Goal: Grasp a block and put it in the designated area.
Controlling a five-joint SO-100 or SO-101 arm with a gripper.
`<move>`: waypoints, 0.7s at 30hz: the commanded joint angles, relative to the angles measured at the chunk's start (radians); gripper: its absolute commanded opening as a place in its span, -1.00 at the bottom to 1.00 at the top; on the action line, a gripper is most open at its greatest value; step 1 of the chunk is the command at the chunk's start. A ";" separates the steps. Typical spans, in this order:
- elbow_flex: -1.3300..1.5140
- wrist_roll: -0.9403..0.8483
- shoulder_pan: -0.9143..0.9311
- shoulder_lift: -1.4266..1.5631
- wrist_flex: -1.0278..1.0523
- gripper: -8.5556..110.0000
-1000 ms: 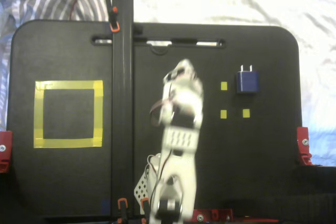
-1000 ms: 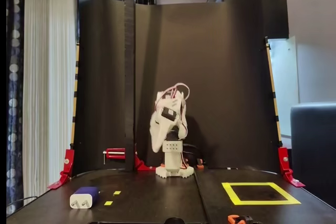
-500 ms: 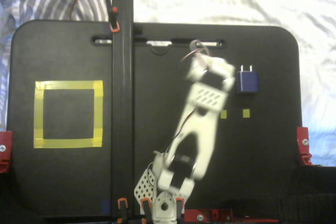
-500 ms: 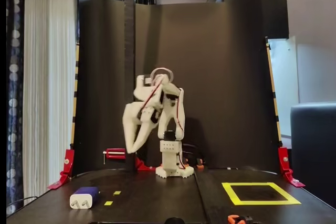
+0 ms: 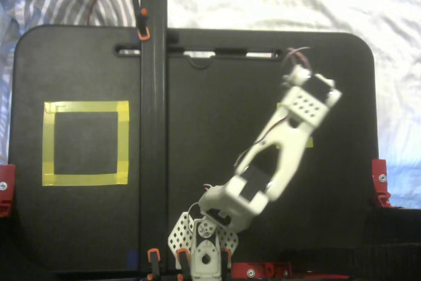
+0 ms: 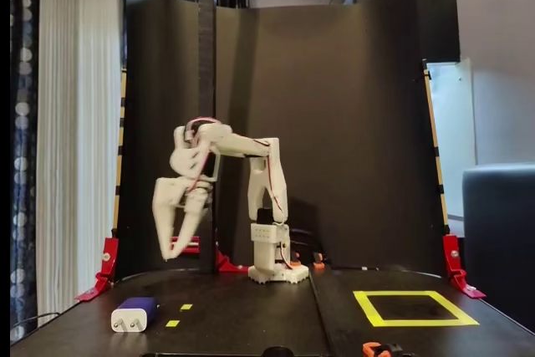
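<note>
- From the top-down fixed view the white arm (image 5: 276,156) reaches out to the far right and pretty much hides the block; the yellow-taped designated area (image 5: 85,143) sits well off to the left.
- In the front fixed view the gripper (image 6: 170,250) hangs closed, fingers pointing down, well above the navy block (image 6: 135,313), which lies on the black table (image 6: 251,323) at near left.

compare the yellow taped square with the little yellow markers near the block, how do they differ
The yellow taped square is a large hollow outline; the small yellow markers are tiny solid patches. In the front fixed view the square lies right of the arm's base, the markers left, beside the block. Both are yellow and lie flat on the black table.
</note>
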 commanded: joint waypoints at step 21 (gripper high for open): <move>-0.086 -0.044 0.143 -0.179 -0.189 -0.86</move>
